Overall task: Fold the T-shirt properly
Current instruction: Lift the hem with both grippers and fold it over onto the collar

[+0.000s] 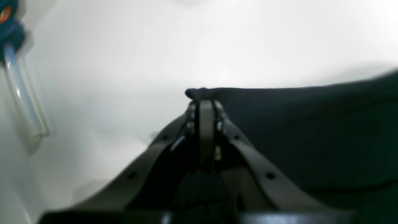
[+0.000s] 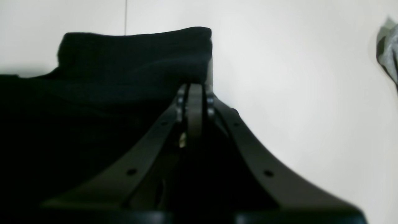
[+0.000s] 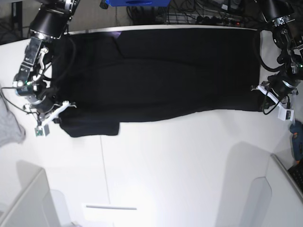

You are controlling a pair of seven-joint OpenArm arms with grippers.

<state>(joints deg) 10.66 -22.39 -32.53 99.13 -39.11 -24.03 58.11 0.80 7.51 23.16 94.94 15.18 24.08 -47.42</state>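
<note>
The black T-shirt (image 3: 156, 75) lies spread plain side up across the far half of the white table (image 3: 189, 165); no print shows. My left gripper (image 3: 260, 92) is at its right edge. In the left wrist view the gripper (image 1: 203, 99) is shut on a corner of the black cloth (image 1: 311, 124). My right gripper (image 3: 60, 113) is at the shirt's left front corner, by the sleeve. In the right wrist view the gripper (image 2: 195, 88) is shut on the edge of the black cloth (image 2: 124, 62), a smooth flap of which reaches out ahead of it.
A light grey cloth (image 3: 9, 127) lies at the table's left edge and also shows in the right wrist view (image 2: 388, 53). A blue tool (image 3: 296, 142) with a clear tube (image 1: 21, 93) sits at the right edge. Cables lie behind the table.
</note>
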